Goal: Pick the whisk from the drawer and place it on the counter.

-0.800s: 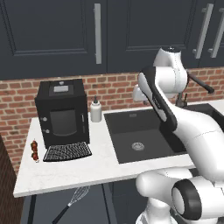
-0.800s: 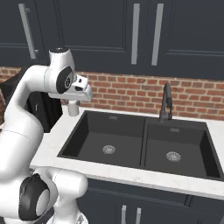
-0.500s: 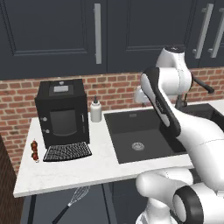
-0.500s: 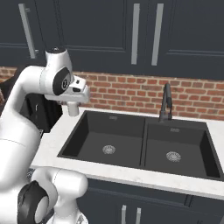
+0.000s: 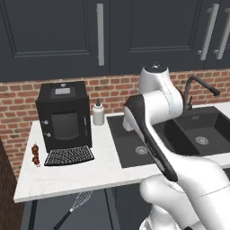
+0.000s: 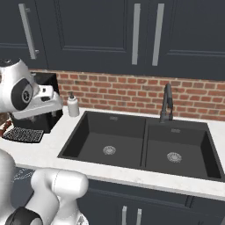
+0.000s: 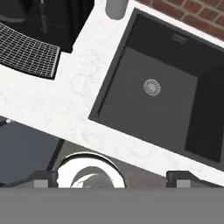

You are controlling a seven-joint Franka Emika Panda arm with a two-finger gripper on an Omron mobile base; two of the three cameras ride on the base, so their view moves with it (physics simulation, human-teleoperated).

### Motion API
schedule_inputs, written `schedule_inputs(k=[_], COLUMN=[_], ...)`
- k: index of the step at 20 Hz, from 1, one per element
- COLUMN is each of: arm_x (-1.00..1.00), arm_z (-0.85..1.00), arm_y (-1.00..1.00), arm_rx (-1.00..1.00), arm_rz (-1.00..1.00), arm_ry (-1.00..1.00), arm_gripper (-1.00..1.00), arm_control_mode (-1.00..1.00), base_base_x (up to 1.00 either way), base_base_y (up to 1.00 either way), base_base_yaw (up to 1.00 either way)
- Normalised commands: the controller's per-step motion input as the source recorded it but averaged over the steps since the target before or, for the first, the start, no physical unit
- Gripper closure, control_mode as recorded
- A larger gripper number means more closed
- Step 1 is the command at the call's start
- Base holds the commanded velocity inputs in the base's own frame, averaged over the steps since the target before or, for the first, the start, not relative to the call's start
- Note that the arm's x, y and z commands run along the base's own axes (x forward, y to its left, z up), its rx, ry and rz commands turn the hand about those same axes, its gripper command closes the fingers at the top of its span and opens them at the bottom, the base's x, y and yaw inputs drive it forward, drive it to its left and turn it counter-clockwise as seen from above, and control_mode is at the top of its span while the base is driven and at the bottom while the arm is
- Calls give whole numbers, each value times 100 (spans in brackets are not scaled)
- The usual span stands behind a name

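Observation:
The whisk (image 5: 77, 203) lies in the open dark blue-grey drawer (image 5: 49, 214) under the counter's front edge. Its wire loops point toward the counter and its black handle runs down to the left. The white counter (image 5: 83, 170) carries the black double sink (image 5: 188, 134). My gripper (image 7: 112, 178) is open, its two dark fingertips (image 7: 43, 177) spread wide with nothing between them. It hangs above the counter strip (image 7: 65, 100) beside the left sink basin (image 7: 151, 94), looking down. In the right base view my hand (image 6: 41, 103) sits high, left of the sink (image 6: 132, 145). A corner of the drawer (image 7: 22, 151) shows below the counter edge.
A black coffee machine (image 5: 63, 114) with a grated drip tray (image 5: 69, 156) stands on the counter's left part, with a white soap bottle (image 5: 98, 112) beside it. A small red-brown item (image 5: 35, 155) sits near the left end. The faucet (image 6: 166, 101) rises behind the sink against the brick wall.
My hand has swung left and slightly down, from over the sink's left edge toward the counter in front of the coffee machine. The gripper stays open; the whisk has not moved.

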Motion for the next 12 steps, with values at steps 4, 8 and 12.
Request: schedule_inputs(k=[4,8,12], arm_x=[-81,-70,-62], arm_z=[-31,-33,-31], arm_y=[100,100,100], arm_rx=[-34,-34,-34], arm_rz=[32,33,34], arm_ry=[-2,0,0], arm_gripper=[-100,-100,-100], arm_control_mode=[-100,-100,-100], base_base_x=[0,0,0], base_base_y=[0,0,0], base_base_yaw=[0,0,0])
